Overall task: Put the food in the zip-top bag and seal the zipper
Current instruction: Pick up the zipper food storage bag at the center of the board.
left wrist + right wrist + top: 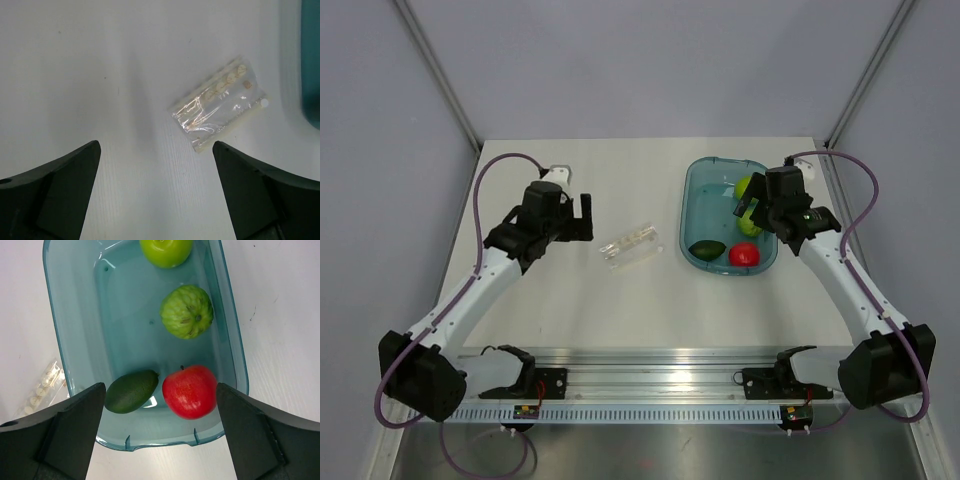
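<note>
The dark green avocado [131, 391] lies at the near left of the teal tray [232, 330], beside a red apple [190, 391]. In the top view the avocado [707, 248] shows at the tray's near end. My right gripper [160, 387] is open and empty above the right side of the tray's middle, both fruits between its fingers; in the top view the right gripper [748, 208] hovers over the tray. The clear zip-top bag [630, 247] lies flat and empty on the table left of the tray. My left gripper [585, 218] is open and empty, left of the bag [220, 105].
The tray also holds a bumpy light green fruit [187, 311] and a lime-green apple [166, 249]. The tray's edge [311, 60] shows at the right of the left wrist view. The bag's corner [42, 390] shows left of the tray in the right wrist view.
</note>
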Motion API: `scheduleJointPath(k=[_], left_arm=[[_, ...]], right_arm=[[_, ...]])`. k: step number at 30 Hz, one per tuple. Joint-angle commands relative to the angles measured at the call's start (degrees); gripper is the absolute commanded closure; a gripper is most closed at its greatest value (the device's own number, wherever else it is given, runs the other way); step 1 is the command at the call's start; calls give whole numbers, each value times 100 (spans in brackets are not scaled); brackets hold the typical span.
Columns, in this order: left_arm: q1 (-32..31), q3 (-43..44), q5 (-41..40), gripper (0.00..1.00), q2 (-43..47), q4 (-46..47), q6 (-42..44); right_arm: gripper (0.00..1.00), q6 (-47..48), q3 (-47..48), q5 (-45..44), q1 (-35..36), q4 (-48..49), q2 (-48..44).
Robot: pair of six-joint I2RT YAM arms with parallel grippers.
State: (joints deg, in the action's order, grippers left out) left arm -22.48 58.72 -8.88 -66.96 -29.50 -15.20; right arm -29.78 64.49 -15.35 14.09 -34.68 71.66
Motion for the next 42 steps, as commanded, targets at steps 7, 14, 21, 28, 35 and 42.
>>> scheduleJointPath(k=[7, 14, 21, 28, 35, 42], left_arm=[[-318, 456, -465, 1, -467, 146, 96], [-695, 526, -912, 1, -800, 76, 271], [-1513, 518, -415, 20, -1600, 416, 386], [-2146, 798, -245, 43, -2672, 551, 843], [-2208, 1317, -447, 51, -3455, 418, 1045], [-2261, 1370, -720, 51, -3851, 427, 1203]], right_arm=[[0, 42, -217, 287, -20, 242, -82], [1, 25, -253, 218, -20, 137, -257], [0, -142, -305, 138, -20, 48, -573], [1, -142, -235, 182, -20, -92, -662], [1, -107, -209, 103, -20, -145, -758], [1, -107, -253, 138, -20, -127, -732]])
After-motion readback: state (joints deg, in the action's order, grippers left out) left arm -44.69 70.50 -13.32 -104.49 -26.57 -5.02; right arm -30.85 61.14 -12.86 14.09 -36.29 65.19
